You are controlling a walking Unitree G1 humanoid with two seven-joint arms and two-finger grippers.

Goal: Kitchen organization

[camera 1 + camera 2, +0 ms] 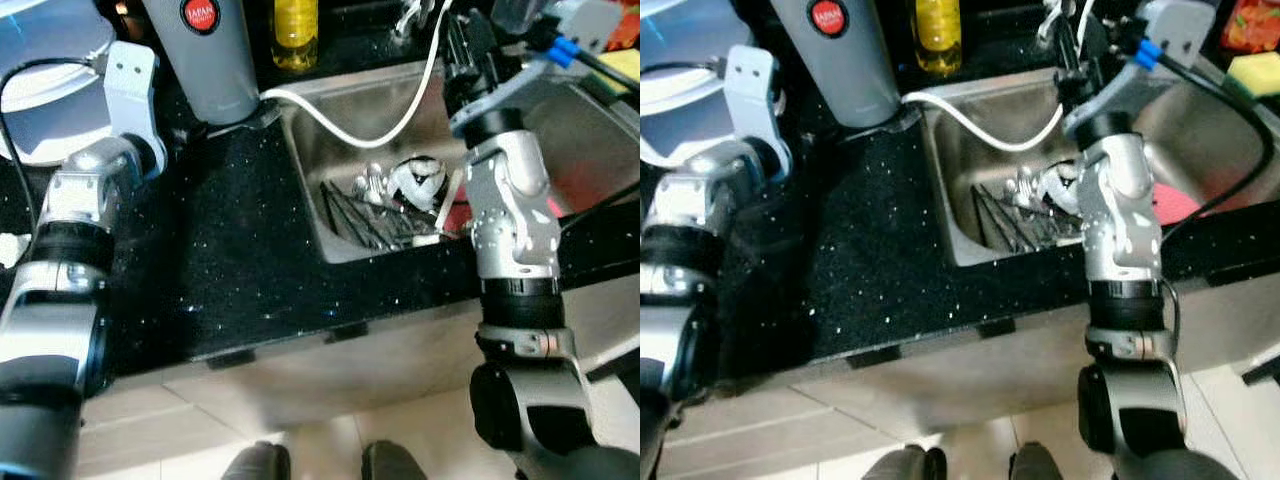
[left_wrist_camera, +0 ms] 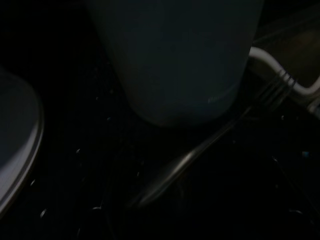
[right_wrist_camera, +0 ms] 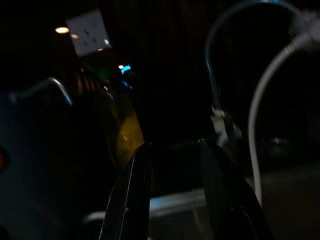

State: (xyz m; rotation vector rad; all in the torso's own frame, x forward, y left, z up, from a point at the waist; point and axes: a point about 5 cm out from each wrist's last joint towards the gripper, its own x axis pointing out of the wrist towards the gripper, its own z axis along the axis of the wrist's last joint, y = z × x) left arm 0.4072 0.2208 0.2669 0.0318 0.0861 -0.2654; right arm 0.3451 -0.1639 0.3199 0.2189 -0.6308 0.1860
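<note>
Silver fork (image 2: 200, 150) flat by grey jug (image 1: 210, 60); right gripper (image 3: 175, 165) jaws apart, empty; left unclear.

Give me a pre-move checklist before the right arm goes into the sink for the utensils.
1. Right end effector open with nothing between its fingers: ok.
2. Right end effector positioned over the sink: ok, raised near the back rim by the faucet.
3. Utensils visible in the basin: ok, piled and overlapping, so a single pick looks hard.
4. White hose out of the path: not ok, it drapes across the basin.
5. Fork on the counter by the grey container: ok, lying flat.
6. Left end effector state: cannot tell, the view is too dark.
</note>
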